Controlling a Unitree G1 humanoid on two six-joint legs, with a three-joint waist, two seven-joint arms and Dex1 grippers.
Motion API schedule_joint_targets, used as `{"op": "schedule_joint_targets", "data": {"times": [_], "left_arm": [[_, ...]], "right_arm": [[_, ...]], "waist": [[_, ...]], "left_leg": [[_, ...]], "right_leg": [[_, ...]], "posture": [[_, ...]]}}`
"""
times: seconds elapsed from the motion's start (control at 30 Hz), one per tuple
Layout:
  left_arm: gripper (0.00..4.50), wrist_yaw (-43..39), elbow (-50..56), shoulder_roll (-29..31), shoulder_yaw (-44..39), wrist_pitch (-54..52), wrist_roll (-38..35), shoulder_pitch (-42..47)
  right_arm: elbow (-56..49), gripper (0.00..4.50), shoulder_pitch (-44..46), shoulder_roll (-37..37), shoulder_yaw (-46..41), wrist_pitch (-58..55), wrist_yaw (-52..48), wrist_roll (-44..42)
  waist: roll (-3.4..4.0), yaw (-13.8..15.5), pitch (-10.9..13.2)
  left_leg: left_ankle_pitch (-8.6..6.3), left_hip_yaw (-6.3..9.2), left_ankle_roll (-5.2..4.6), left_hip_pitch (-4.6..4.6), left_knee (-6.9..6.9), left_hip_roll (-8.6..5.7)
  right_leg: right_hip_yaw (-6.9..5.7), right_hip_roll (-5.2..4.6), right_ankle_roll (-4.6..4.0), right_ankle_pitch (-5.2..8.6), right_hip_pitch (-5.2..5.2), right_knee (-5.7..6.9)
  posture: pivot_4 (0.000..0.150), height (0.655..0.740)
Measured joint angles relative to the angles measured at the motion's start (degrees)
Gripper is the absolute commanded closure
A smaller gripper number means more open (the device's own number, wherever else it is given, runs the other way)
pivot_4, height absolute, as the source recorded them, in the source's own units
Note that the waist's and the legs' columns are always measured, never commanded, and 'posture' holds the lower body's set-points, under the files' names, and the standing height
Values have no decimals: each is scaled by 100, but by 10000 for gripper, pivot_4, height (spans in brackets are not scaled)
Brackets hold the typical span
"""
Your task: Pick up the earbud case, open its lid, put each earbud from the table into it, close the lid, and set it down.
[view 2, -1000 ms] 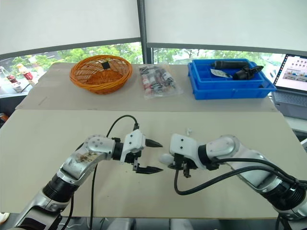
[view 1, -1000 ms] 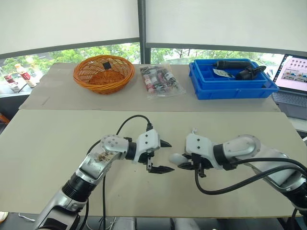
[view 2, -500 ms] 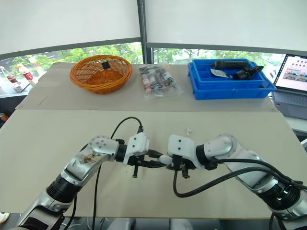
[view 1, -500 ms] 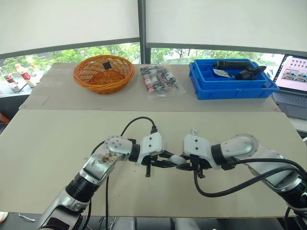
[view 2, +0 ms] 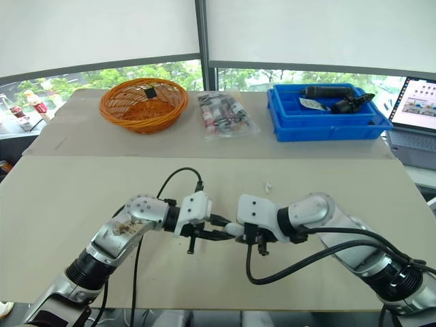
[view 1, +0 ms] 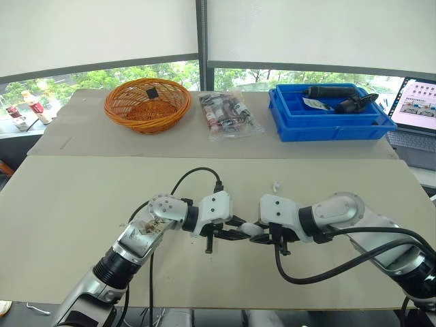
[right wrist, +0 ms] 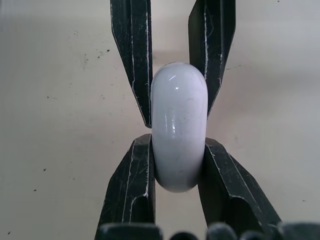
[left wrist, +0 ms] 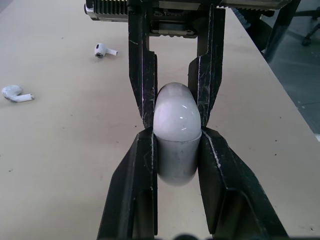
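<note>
Clamping the earbud case [left wrist: 175,112] from opposite ends, your left gripper [left wrist: 176,135] and right gripper [right wrist: 178,145] both have their jaws closed on it, just above the table [view 1: 82,204] towards its 6 o'clock edge. The lid looks shut. From the head, the fingers hide most of the case. One earbud [left wrist: 105,50] and the other earbud [left wrist: 17,94] lie apart on the table. One shows from the head as a tiny speck at 1 o'clock from the case.

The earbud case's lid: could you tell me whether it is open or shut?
Shut. The earbud case shows only a thin seam, lid flush on its body, and both earbuds lie on the table.
</note>
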State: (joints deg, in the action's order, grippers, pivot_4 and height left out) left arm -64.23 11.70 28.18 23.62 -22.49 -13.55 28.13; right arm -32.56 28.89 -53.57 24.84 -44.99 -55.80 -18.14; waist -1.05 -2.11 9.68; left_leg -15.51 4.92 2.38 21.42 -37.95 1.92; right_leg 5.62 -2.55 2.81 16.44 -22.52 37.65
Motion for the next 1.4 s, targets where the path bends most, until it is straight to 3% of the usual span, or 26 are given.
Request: {"op": "schedule_joint_targets", "data": {"times": [0.13, 0.37, 0.67, 0.77, 0.93, 1.17, 1.23, 1.4], "left_arm": [[39010, -77, 1, 5, 2, -44, -32, -9], [5194, -154, -102, 96, -14, -265, -135, 1], [5017, -155, -136, 82, -25, -233, -146, 56], [13644, -159, -136, 53, -45, -248, -227, 56], [38635, -164, -135, 51, -47, -245, -226, 55], [39874, -152, -134, 53, -45, -216, -204, 42], [39874, -146, -135, 49, -45, -163, -191, 30], [39874, -96, -272, 33, -133, -114, -235, -143]], "right_arm": [[0, 37168, -67, 10, -26, 76, -51, 21], [-1, 37168, -87, 14, -125, 218, -150, 130], [0, 37169, -117, 14, -126, 317, -193, 221], [0, 37169, -120, 14, -126, 330, -237, 227], [9, 37171, -122, 21, -141, 332, -273, 235], [39, 37174, -149, 63, -171, 314, -287, 216], [32, 26635, -149, 62, -192, 301, -308, 205], [-102, 9820, -162, -133, -394, 320, -412, 221]], "waist": [[0, -1, 0], [0, -4, 0], [0, -1, 0], [0, -2, 0], [0, -2, 0], [0, -2, 0], [0, -1, 0], [0, -3, 0]], "left_leg": [[0, 0, 0, 0, 0, 0], [0, 0, 0, -1, -1, 0], [0, 0, 0, -1, -3, 0], [0, 0, 0, -1, -3, 0], [0, 0, 0, -1, -4, 0], [0, 0, 0, -1, -5, 0], [0, 0, 0, -1, -5, 0], [0, 0, 0, -1, -6, -1]], "right_leg": [[0, 0, 0, 0, 0, 0], [0, 0, 0, 0, 0, 2], [0, 0, 0, 0, 0, 2], [0, 0, 0, 0, 0, 3], [0, 0, 0, 0, 1, 3], [0, 0, 0, 0, 1, 4], [0, 0, 0, 0, 1, 5], [0, -1, 0, 0, 1, 5]], "posture": [[1500, 7282], [1500, 7282], [1500, 7282], [1500, 7282], [1500, 7282], [1500, 7282], [1500, 7282], [1500, 7282]]}}
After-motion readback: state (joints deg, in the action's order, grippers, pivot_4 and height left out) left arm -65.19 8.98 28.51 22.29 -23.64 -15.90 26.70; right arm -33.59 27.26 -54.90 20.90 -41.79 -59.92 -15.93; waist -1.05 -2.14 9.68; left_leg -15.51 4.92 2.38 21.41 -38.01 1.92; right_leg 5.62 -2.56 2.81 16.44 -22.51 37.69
